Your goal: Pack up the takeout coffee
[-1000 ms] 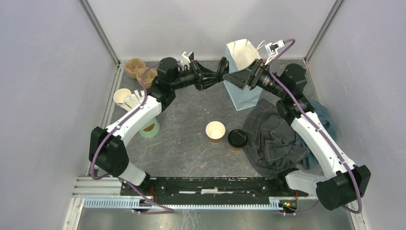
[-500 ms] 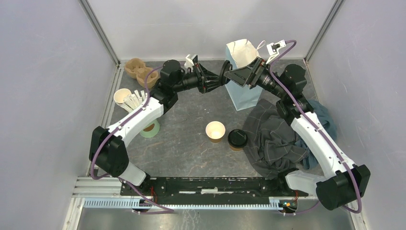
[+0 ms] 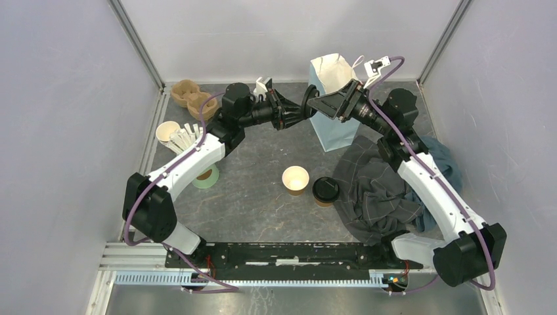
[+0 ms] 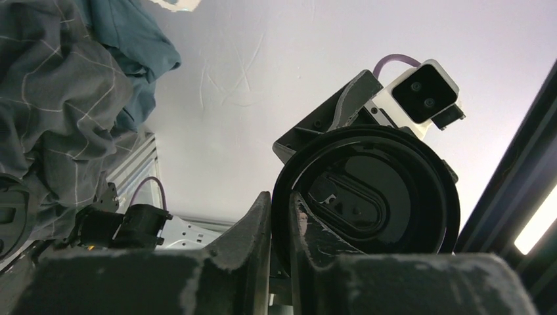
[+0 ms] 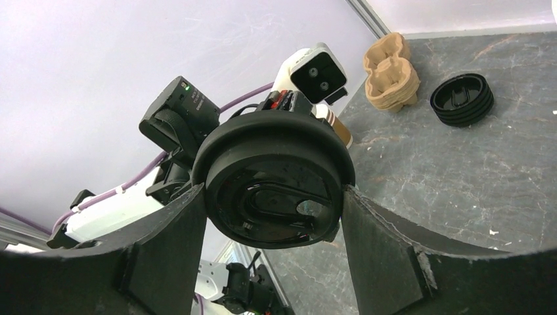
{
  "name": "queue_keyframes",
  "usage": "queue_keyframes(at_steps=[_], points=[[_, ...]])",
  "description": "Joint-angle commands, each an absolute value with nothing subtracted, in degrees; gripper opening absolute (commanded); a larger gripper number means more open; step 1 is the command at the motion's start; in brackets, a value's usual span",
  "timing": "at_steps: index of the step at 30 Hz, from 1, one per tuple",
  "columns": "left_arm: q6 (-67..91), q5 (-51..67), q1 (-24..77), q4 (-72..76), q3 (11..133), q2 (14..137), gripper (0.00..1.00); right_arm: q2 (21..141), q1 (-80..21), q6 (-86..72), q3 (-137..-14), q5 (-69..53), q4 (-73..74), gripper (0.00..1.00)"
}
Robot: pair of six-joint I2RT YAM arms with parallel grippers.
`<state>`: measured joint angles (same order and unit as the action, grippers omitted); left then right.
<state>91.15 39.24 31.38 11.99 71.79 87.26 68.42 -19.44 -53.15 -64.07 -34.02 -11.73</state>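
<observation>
- Overhead, uncovered brown paper cup (image 3: pixel 295 178) and black-lidded twin (image 3: pixel 325 190) stand mid-table; the twin touches crumpled grey cloth (image 3: pixel 378 187).
- Left wrist view alone shows left gripper (image 4: pixel 277 210) pinching round black plastic lid (image 4: pixel 368 190) by its rim.
- Right gripper (image 5: pixel 272 193) brackets it; grip unclear.
- Bare tabletop (image 3: pixel 263 164) lies beneath.

Left arm (image 3: pixel 187 159) and right arm (image 3: pixel 433 190): white shells, black joints and bases. Purple cable (image 4: pixel 393 57) run along each. White two-lens wrist camera (image 5: pixel 318 72) per arm. Green lamp (image 5: pixel 186 86) lit on a left-arm housing. Fingers (image 5: pixel 164 262) black, edges scuffed pale.
</observation>
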Motion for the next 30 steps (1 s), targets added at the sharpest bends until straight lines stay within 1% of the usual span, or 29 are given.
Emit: queue_keyframes(at_steps=[1,3,7,10,12,14,17,19,23,26,30], points=[[85.5,39.2,31.3,6.2,71.6,85.2,0.25,68.3,-19.4,-52.5,-62.7,-33.3,-13.0,0.68],[80.8,38.8,29.9,0.0,71.8,84.6,0.34,68.0,-19.4,-51.3,-62.2,-33.3,-11.5,0.68],[67.8,32.5,23.8,-21.0,72.3,81.5,0.57,67.4,-19.4,-41.0,-62.3,-32.5,-1.2,0.66],[59.5,26.4,20.3,-32.0,73.4,79.3,0.62,68.1,-19.6,-30.2,-63.3,-31.5,12.1,0.67],[55.8,22.7,19.9,-35.9,74.3,78.5,0.67,70.1,-21.3,-23.2,-66.3,-30.1,21.1,0.67],[53.8,20.5,20.0,-37.6,74.4,77.9,0.69,72.3,-25.0,-16.4,-70.0,-24.7,29.3,0.68],[51.8,17.5,20.0,-38.9,74.8,77.2,0.69,77.5,-34.0,-9.2,-77.4,-12.8,40.7,0.68],[50.5,15.4,19.9,-39.7,75.3,77.0,0.7,81.9,-39.1,-6.6,-81.6,-5.7,47.1,0.69],[48.4,12.7,20.0,-40.8,75.4,76.1,0.7,89.3,-44.4,-4.0,-87.7,3.4,55.7,0.69],[46.9,10.3,20.0,-42.0,75.3,75.2,0.71,93.6,-46.7,-3.2,-91.4,6.1,59.6,0.69],[46.1,6.6,20.0,-42.6,73.9,72.6,0.71,97.6,-48.8,-3.3,-94.5,6.1,61.7,0.69]])
